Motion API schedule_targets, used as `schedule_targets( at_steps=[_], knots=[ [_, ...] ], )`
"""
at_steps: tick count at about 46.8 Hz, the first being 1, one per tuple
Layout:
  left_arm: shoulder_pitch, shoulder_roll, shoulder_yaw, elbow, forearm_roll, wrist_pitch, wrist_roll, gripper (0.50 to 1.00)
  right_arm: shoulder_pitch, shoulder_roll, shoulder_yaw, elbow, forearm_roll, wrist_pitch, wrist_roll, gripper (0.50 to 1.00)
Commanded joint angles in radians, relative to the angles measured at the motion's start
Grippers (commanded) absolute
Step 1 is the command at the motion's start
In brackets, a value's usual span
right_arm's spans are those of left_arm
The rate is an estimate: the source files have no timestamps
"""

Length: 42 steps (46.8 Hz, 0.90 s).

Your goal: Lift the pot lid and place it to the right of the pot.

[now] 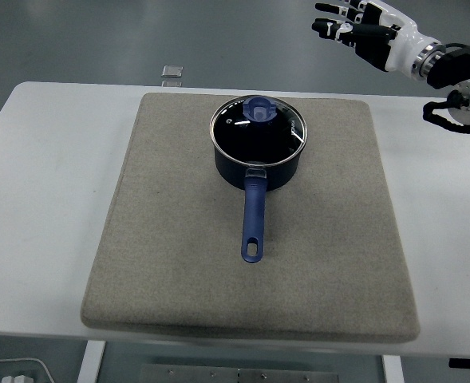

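Head view: grey mat [179, 263] covers white table [51, 199]; right hand [368, 32], fingers spread, hovers empty.

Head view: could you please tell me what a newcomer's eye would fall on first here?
The dark pot at the middle of the grey mat, its glass lid with blue knob on and its blue handle pointing toward the near edge. Next, the right hand, fingers spread, raised at the top right, well clear of the pot.
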Motion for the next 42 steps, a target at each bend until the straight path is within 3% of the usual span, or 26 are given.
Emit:
schedule_targets(
  at_steps=[1, 14, 26, 42],
  knots=[
    [0.001, 0.0, 0.0, 0.0, 0.0, 0.0, 0.0, 1.0, 0.014, 0.0, 0.002, 0.0, -0.087, 0.02, 0.0, 0.915],
    [-0.001, 0.0, 0.0, 0.0, 0.0, 0.0, 0.0, 1.0, 0.049, 0.012, 0.002, 0.004, -0.319, 0.086, 0.002, 0.913],
    [-0.001, 0.0, 0.0, 0.0, 0.0, 0.0, 0.0, 1.0, 0.076, 0.092, -0.031, 0.012, -0.546, 0.08, 0.005, 0.913],
    [-0.001, 0.0, 0.0, 0.0, 0.0, -0.001, 0.001, 1.0, 0.184, 0.123, -0.208, 0.083, -0.796, 0.071, 0.048, 0.913]
  ],
)
